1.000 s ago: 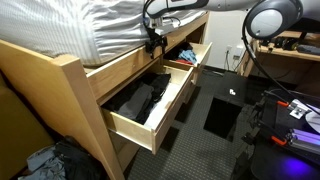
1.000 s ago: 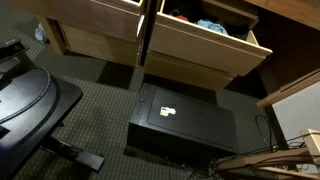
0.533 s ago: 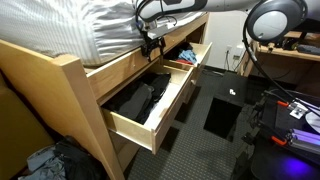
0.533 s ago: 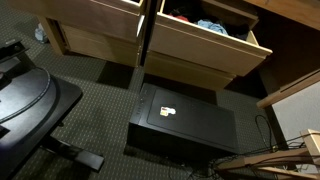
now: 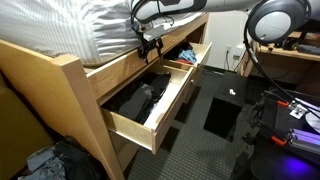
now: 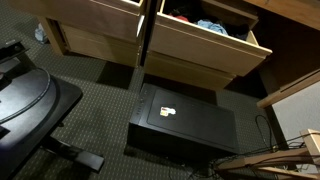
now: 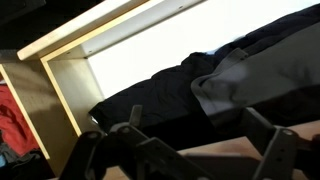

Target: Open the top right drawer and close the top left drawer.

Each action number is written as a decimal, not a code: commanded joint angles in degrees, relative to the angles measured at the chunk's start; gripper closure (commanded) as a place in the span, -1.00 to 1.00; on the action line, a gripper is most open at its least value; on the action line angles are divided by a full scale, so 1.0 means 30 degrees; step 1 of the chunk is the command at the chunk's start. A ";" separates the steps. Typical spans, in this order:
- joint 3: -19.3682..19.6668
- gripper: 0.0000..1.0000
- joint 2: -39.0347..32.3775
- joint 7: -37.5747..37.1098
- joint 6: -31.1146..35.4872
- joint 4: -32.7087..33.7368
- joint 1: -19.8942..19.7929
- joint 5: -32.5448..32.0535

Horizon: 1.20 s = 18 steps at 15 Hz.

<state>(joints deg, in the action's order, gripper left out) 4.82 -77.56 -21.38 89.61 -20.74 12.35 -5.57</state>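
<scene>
The top left drawer (image 5: 135, 128) (image 6: 95, 12) stands pulled far out, with dark clothes (image 5: 135, 100) (image 7: 150, 95) and a grey garment (image 7: 250, 70) inside. Beyond it the top right drawer (image 5: 200, 55) (image 6: 200, 55) is also pulled out, showing pale wooden inner sides and coloured cloth. My gripper (image 5: 149, 42) (image 7: 195, 150) hangs just in front of the bed frame over the back of the top left drawer. Its fingers (image 7: 130, 125) are spread open above the clothes. A strip of pine wood shows low between them, and whether they touch it is unclear.
The mattress (image 5: 90, 25) and bed frame sit right beside the gripper. A black box (image 5: 222, 115) (image 6: 180, 120) lies on the carpet before the drawers. A dark equipment stand is close by. A bed post (image 5: 70, 100) and a clothes pile (image 5: 40, 160) are near the camera.
The gripper has shifted slightly along the bed frame, away from the top right drawer. Both drawers have stayed where they were.
</scene>
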 commanded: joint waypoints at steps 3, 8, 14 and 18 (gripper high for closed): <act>0.0511 -1.00 -0.0030 -0.0838 0.0929 0.0013 0.2439 -0.1141; 0.0352 -1.00 0.0058 -0.2032 0.0027 0.0015 0.2418 -0.0882; 0.0358 -1.00 0.0057 -0.2094 0.0078 0.0014 0.2520 -0.0907; 0.0359 -1.00 0.0057 -0.2094 0.0078 0.0014 0.2520 -0.0907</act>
<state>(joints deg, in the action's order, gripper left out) 5.80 -77.44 -27.73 89.91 -20.70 19.92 -8.39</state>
